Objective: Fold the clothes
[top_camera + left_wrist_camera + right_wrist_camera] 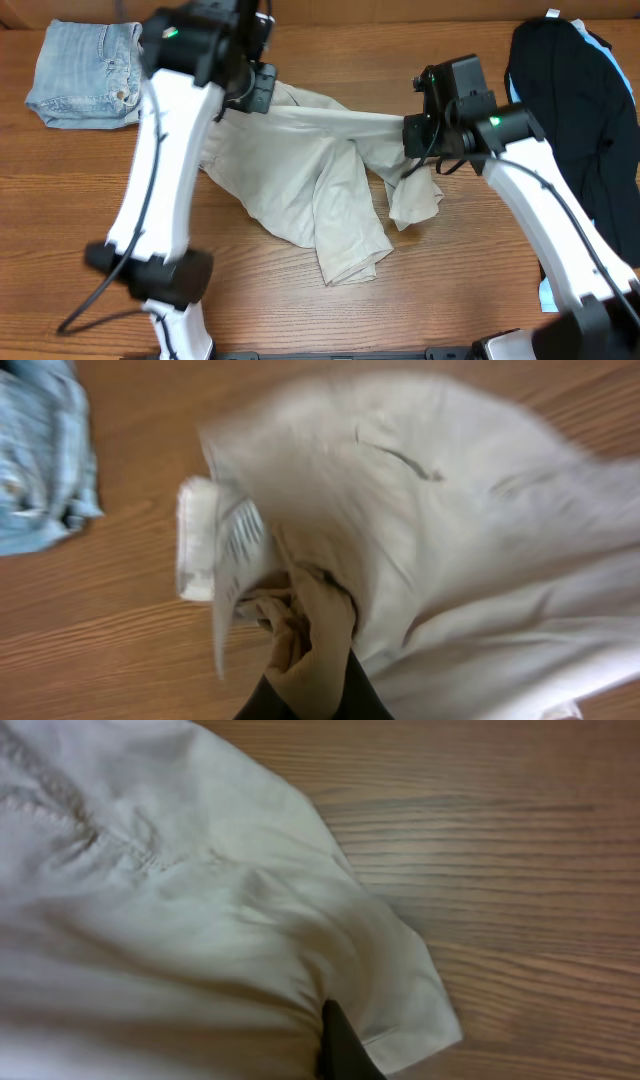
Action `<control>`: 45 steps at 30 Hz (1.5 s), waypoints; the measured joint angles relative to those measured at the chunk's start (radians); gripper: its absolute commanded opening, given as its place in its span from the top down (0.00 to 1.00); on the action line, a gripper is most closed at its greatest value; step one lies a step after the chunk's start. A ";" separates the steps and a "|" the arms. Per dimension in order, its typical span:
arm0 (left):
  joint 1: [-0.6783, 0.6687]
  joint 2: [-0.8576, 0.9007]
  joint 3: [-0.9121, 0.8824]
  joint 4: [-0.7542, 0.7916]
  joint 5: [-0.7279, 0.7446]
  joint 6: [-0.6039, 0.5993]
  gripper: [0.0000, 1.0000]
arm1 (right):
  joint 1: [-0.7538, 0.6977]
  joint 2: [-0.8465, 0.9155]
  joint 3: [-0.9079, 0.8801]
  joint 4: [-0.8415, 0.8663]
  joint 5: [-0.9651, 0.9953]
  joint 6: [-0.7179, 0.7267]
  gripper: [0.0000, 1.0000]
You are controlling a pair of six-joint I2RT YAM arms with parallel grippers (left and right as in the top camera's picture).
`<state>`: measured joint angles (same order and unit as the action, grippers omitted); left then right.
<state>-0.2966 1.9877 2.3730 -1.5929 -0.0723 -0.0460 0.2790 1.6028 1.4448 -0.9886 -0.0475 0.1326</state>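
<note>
The light beige khaki shorts [320, 170] hang stretched in the air between my two grippers, with the legs drooping onto the wooden table. My left gripper [258, 92] is shut on the shorts at their upper left end. In the left wrist view my fingers [312, 678] pinch bunched beige cloth [440, 510], with a welt pocket slit and a white label beside them. My right gripper [415, 132] is shut on the right end of the shorts. In the right wrist view one dark finger [342, 1045] pokes out of the cloth [180, 920] near a hemmed corner.
Faded blue denim shorts [88, 72] lie folded at the table's far left, also in the left wrist view [40, 455]. Black and light-blue garments [575, 110] are heaped at the far right. Bare wood [300, 310] shows along the table's front.
</note>
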 measured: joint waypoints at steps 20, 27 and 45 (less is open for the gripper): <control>0.089 0.228 0.167 0.059 -0.017 0.003 0.00 | -0.291 0.110 0.003 0.116 -0.295 -0.032 0.46; 0.263 0.195 0.296 -0.005 0.044 0.009 0.00 | -0.062 0.065 0.015 0.168 -0.365 -0.022 0.37; 0.302 0.190 0.299 -0.052 0.130 0.056 0.00 | 0.378 0.301 0.017 0.556 -0.293 0.169 0.34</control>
<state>0.0051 2.1777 2.6724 -1.6451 0.0574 0.0105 0.6571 1.9038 1.4616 -0.4328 -0.3405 0.3019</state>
